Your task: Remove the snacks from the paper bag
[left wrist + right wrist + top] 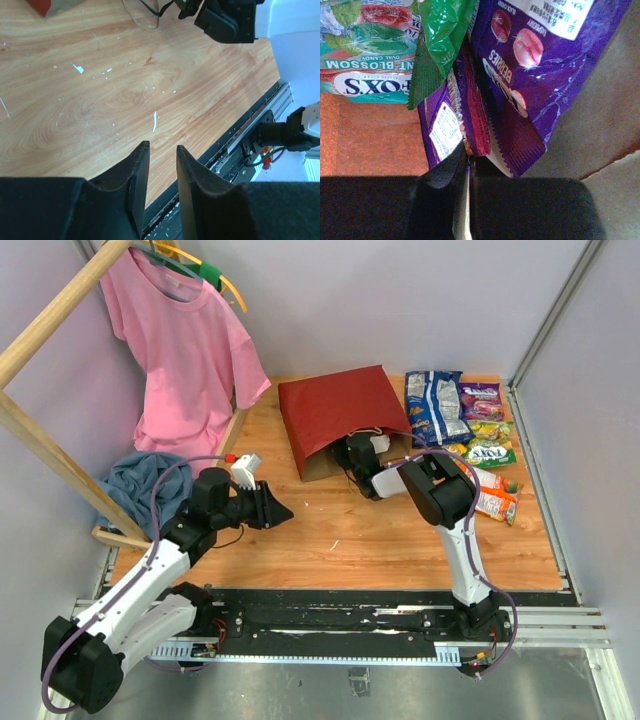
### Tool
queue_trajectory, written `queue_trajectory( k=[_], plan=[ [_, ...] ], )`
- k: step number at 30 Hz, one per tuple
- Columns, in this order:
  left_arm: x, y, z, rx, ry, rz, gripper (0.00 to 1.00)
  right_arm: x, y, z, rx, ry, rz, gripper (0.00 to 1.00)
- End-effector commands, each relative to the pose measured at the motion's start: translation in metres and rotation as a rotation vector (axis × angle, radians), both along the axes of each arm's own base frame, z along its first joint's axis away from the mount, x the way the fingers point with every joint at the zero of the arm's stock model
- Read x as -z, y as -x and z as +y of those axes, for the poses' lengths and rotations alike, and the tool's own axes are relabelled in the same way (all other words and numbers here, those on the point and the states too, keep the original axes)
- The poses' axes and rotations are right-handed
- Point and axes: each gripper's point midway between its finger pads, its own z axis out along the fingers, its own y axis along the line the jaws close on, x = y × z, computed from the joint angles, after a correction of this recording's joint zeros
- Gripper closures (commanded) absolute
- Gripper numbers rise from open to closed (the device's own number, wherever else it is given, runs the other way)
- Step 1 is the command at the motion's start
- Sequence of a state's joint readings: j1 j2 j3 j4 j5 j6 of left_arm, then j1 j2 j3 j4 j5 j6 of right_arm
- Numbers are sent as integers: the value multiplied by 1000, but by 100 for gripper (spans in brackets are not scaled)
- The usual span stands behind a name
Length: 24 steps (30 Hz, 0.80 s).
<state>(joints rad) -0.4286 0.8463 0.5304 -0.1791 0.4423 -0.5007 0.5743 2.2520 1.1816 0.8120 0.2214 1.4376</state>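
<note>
The red paper bag (340, 410) lies on its side at the back of the table, mouth toward me. My right gripper (362, 455) reaches into that mouth. In the right wrist view the gripper (469, 162) is shut on the bottom seam of a small purple candy bag (442, 125). Beside it inside lie a larger purple berries bag (540, 60), a green packet (437, 40) and a teal mint candy bag (365, 55). Other snacks lie outside at the right: a blue-white cookie bag (435, 405) and purple (482, 397), green (490, 452) and orange (495, 502) packets. My left gripper (280, 510) (162, 147) hovers open and empty over bare wood.
A pink shirt (185, 350) hangs on a wooden rack (60, 300) at the back left, with a blue cloth heap (140, 480) below it. A black rail (350, 620) runs along the table's near edge. Walls close in at the right and back.
</note>
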Motion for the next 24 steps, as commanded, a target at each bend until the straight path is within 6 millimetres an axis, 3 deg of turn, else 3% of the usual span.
queue_trajectory(
  k=[1, 8, 17, 24],
  plan=[
    [-23, -10, 0, -1, 0, -73, 67, -17, 5, 8, -33, 36, -41, 99],
    [-30, -14, -2, 8, 2, -85, 66, -34, 26, 13, -112, 22, -35, 99],
    [-39, -19, -5, 12, 12, -104, 66, -51, 81, 17, -214, 6, -4, 99],
    [-41, -20, -3, 16, -14, -114, 64, -43, 131, -13, -226, 32, 46, 99]
  ],
)
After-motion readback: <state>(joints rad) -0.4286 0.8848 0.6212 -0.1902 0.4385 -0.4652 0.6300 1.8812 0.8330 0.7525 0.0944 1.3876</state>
